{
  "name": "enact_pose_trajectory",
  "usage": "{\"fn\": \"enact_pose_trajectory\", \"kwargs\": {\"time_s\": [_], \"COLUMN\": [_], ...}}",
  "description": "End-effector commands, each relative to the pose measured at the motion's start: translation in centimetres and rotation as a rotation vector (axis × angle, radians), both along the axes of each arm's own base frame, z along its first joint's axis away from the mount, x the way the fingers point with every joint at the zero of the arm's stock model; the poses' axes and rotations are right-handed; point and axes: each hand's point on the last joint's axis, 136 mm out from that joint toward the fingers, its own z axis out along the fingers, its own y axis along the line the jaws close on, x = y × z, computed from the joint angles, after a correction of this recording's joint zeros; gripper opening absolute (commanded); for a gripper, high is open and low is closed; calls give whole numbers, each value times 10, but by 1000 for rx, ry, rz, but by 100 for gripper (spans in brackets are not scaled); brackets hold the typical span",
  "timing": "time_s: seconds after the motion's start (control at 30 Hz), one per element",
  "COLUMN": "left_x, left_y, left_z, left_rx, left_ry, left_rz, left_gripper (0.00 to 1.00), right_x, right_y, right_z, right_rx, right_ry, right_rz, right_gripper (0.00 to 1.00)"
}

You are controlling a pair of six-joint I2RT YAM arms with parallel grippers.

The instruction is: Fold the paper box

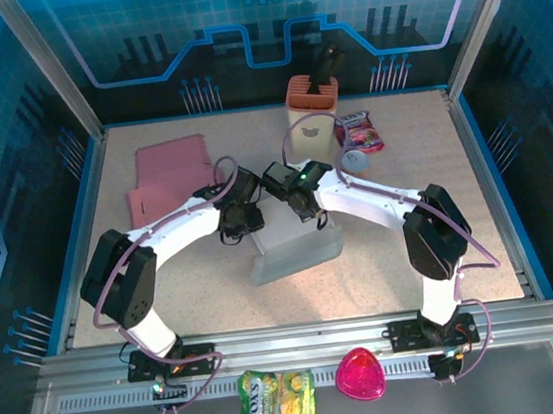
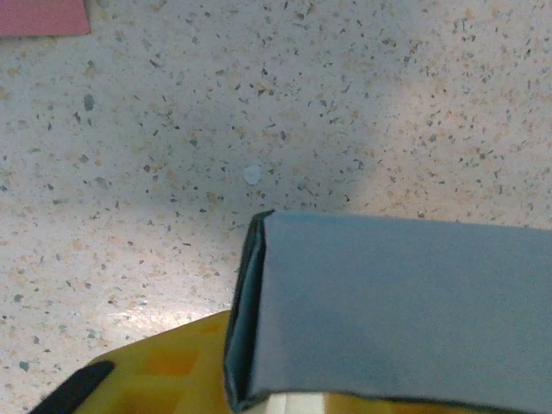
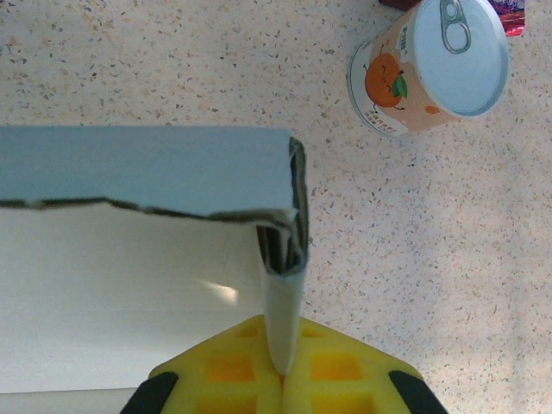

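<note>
Paper box (image 3: 147, 168), grey outside and pale within, is pictured pinched by one thin end panel between the yellow pads (image 3: 224, 371) of the right jaws, which are closed flat on it. The rest of the box is stretched away to the left of those jaws.

At the opposite end, its open corner is seen lying over a yellow pad (image 2: 164, 371) of the left jaws, with the body carried off to their right. Whether those jaws are gripping the end or have yet to close on it cannot be told.

From above, the box is shown low on the speckled counter (image 1: 196, 286), its long axis laid crosswise between the left arm (image 1: 175, 234) and the right arm (image 1: 375, 196), one short end pointed at each. The unfolded left end is judged nearer the left jaws, so the coming fold is expected to be made there while the far end is steadied.
</note>
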Motion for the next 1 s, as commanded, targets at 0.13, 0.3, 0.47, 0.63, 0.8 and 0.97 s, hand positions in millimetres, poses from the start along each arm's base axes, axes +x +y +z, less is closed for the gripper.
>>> {"fn": "enact_pose_trajectory", "kwargs": {"time_s": [0.13, 0.3, 0.47, 0.63, 0.8, 0.97], "left_x": [-4, -5, -7, -8, -1, 15], "left_y": [5, 9, 7, 6, 0, -16], "left_z": [-19, -22, -21, -22, -1, 50], "left_rx": [36, 85, 107, 126, 95, 3], "left_ry": [39, 44, 44, 57, 18, -77], "left_rz": [14, 27, 27, 31, 23, 7], "left_gripper": [15, 4, 0, 0, 31, 48], "right_x": [-3, -3, -3, -3, -5, -5], "right_y": [-3, -3, -3, -3, -8, -23], "right_z": [0, 1, 2, 0, -7, -17], "right_rx": [-5, 0, 3, 2, 9, 32], "right_ry": [14, 12, 9, 11, 35, 88], "right_rz": [-21, -25, -27, -26, -54, -132], "right_gripper": [0, 0, 0, 0, 0, 0]}}
